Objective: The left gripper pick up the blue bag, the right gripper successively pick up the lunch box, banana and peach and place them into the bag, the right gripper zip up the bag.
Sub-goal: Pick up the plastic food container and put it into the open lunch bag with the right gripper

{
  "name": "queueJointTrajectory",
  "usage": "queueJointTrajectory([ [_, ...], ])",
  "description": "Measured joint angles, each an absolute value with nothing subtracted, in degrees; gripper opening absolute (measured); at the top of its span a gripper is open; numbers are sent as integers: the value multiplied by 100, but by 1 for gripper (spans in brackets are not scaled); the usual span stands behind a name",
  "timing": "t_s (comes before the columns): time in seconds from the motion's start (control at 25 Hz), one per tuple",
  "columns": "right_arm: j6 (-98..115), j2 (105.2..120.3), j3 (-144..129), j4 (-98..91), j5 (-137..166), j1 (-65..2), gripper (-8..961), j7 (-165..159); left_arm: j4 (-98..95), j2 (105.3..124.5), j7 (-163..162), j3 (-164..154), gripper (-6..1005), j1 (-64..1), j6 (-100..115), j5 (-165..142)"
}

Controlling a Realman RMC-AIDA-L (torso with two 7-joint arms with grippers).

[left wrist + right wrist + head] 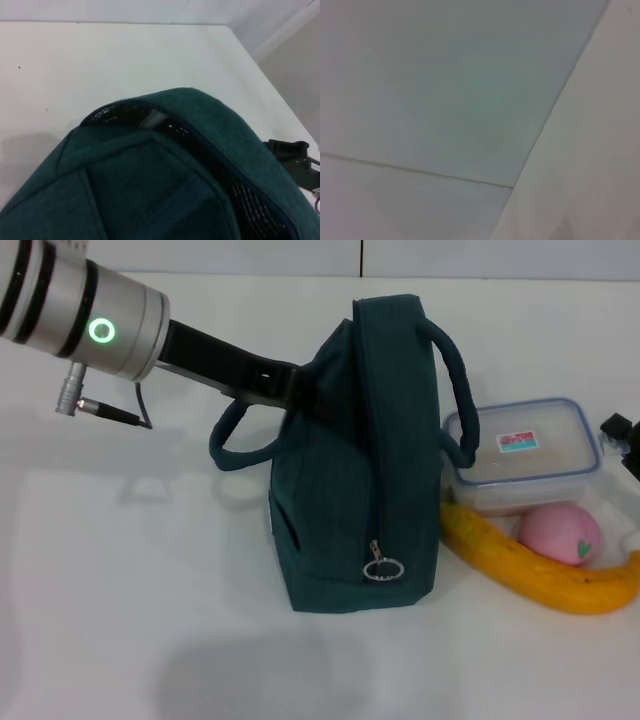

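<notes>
The blue bag [360,460] stands on the white table, its zipper ring pull [383,569] at the near end. My left gripper [298,390] reaches in from the upper left and grips the bag's far left side, just above one loop handle [235,440]. The lower part of the left wrist view is filled by the blue bag [165,185] and its dark zipper line. Right of the bag sit the lunch box [522,455], the peach [560,536] and the banana [530,572], which lies in front of both. Only a black piece of my right gripper [622,440] shows at the right edge, beside the lunch box.
The white table [130,590] stretches out left of and in front of the bag. A seam in the table runs along the far side. The right wrist view shows only pale flat surfaces.
</notes>
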State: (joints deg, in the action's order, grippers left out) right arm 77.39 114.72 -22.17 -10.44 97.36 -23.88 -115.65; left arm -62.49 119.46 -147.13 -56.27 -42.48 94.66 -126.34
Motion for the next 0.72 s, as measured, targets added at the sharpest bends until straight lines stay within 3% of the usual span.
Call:
queueJointTrajectory([
  [0.72,8329,11537,-2224,-339,8365,-2110,93,-12651,-6259,11944,-14664,-5645,50,-4227,9466,-12482],
])
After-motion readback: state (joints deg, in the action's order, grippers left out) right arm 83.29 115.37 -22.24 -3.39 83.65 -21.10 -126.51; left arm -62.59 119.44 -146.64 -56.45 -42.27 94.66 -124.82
